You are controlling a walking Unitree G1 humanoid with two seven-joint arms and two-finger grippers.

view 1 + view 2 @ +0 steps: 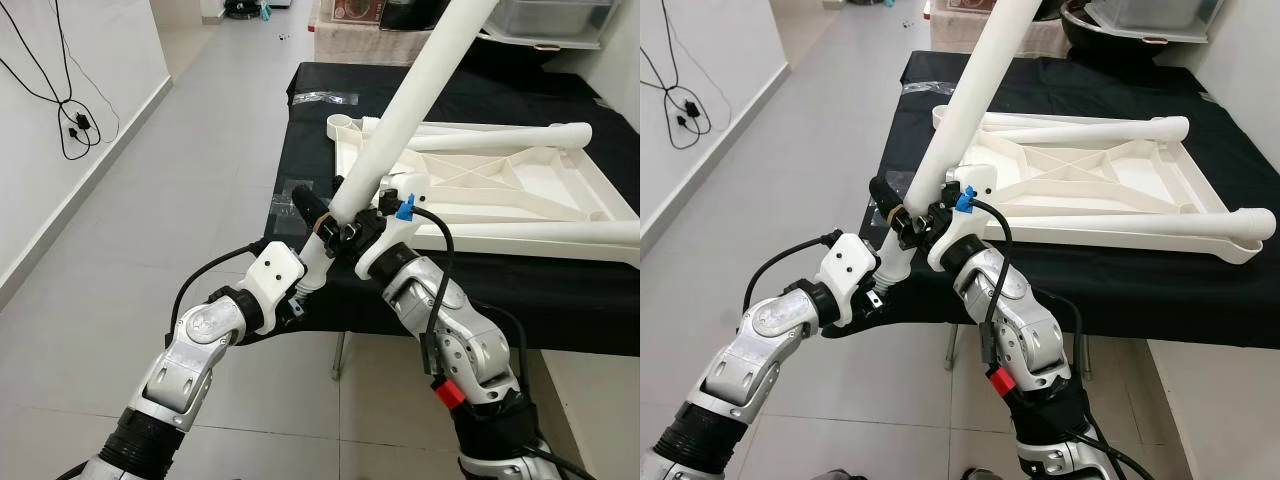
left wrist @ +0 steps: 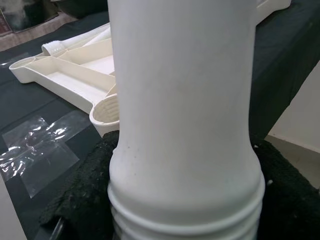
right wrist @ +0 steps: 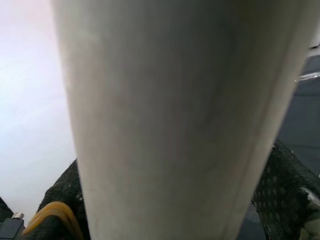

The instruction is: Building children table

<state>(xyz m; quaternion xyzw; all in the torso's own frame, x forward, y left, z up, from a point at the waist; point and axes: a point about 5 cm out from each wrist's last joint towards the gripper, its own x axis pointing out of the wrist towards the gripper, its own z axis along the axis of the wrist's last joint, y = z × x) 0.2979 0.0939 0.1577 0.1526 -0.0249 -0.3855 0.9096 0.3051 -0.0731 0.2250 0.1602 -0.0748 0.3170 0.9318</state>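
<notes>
Gripping a smooth white tube leg (image 1: 420,95) — both grippers' fingers (image 1: 318,212), seemingly; ribbed end.

Both grippers, left (image 1: 322,222) and right (image 1: 352,232), close on the lower end of the leg (image 1: 400,120), so no gap remains between their fingers. Just beyond the fingertips the tabletop (image 1: 520,185) lies upside down on the black table (image 1: 500,280); its corner socket (image 1: 345,125) and two loose legs block that side. Behind and left of the fingers the floor (image 1: 200,180) gives open passage. Tape (image 2: 35,150) lies flat beside the fingers.
</notes>
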